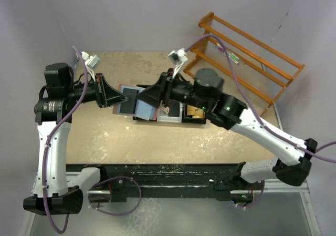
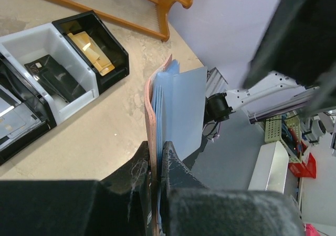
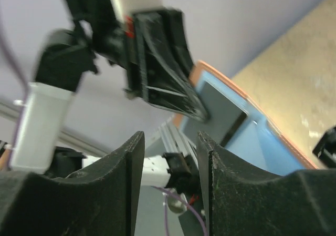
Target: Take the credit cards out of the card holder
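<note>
My left gripper [image 1: 115,97] is shut on the edge of the card holder [image 1: 131,94] and holds it open above the table. In the left wrist view the fingers [image 2: 157,151] pinch its reddish-brown cover and light blue lining [image 2: 181,107] edge-on. My right gripper [image 1: 144,100] is open right beside the holder's inner face. In the right wrist view its fingers [image 3: 170,154] are spread with nothing between them. The holder [image 3: 252,125] lies just beyond the tips, with a grey card-like rectangle [image 3: 221,107] in its lining. Whether the fingers touch it is unclear.
Below the holder stands a row of bins: a black tray [image 2: 16,136] with pale flat pieces, a white bin [image 2: 31,39] holding a black pouch [image 2: 50,75], and a black bin [image 2: 113,49] with tan paper pieces [image 2: 89,47]. An orange wooden rack [image 1: 247,54] stands at the back right.
</note>
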Controlling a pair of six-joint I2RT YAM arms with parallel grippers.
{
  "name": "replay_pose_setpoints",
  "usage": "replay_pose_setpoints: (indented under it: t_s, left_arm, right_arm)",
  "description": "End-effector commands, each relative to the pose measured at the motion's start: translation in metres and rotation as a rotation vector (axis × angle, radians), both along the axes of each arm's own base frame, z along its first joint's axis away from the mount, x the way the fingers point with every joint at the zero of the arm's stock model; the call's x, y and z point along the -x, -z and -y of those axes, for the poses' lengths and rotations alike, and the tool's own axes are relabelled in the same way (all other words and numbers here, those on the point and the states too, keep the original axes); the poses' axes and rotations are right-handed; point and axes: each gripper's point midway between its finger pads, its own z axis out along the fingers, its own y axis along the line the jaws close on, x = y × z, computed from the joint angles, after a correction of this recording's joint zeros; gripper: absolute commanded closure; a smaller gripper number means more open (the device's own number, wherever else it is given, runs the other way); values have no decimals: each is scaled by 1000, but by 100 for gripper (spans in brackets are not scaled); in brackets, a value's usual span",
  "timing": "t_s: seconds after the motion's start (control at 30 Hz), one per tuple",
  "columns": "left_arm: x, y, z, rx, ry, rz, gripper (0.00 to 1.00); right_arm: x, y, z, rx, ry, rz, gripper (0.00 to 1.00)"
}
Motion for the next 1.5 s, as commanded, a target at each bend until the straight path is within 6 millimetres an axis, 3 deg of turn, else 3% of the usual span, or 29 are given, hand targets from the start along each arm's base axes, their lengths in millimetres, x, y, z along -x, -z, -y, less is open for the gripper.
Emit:
replay_pose_setpoints:
  t_s: [0.0, 0.27, 0.63, 0.9, 1.17, 1.47]
  left_arm:
    - [7, -18, 2, -1, 29, 87, 100]
    - [9, -19, 4, 14, 49, 84, 100]
    - [11, -24, 6, 40, 68, 78, 100]
    - [14, -25, 7, 50, 83, 73, 100]
    - [24, -34, 11, 90, 130, 61, 100]
    - [40, -46, 16, 173, 211, 31, 100]
  right_arm:
    - [3, 11, -14, -5, -51, -46, 56]
    - [-7, 52, -22, 84, -30, -79, 59]
    - [-22, 73, -27, 130, 25, -99, 60]
    - [-24, 76, -36, 117, 7, -102, 59]
    - [-15, 58, -40, 9, -91, -105, 59]
    - [-4, 47, -34, -130, -215, -135, 70]
